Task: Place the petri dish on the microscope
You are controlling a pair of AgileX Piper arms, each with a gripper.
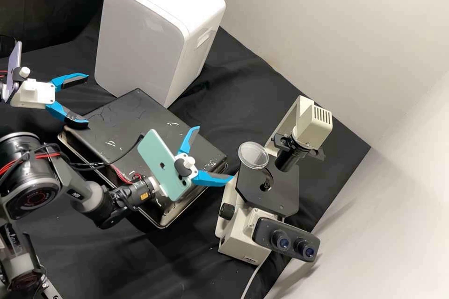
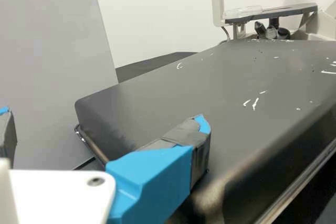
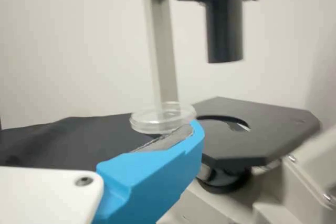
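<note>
Surface: black cloth over the surface (image 1: 234, 84), meeting a pale wall (image 1: 351, 32) along the far side; its right corner ends just past the microscope (image 1: 243, 233).
Open room: bare cloth lies between the white box (image 1: 154, 28) and the microscope, and more in front of the tray (image 1: 163, 222).
Petri dish: clear petri dish (image 1: 253, 155) rests upright on the far left corner of the black stage (image 1: 276, 187), beside the round stage opening and not over it; the dark condenser tube (image 1: 286, 159) hangs just beside it.
Right claw: right claw (image 1: 213, 153) is spread wide and empty, level with the stage's left side; its lower fingertip is just beside the microscope body, and the dish sits apart, just beyond the tips.
Left claw: left claw (image 1: 85, 99) is also spread wide and holds nothing, at the far left corner of the dark slab (image 1: 131, 121) lying in the tray; one finger is against that corner.
In the way: the white box stands close behind the tray; the lamp housing (image 1: 313, 121) overhangs the stage; the eyepieces (image 1: 292, 243) jut out at the near side.
</note>
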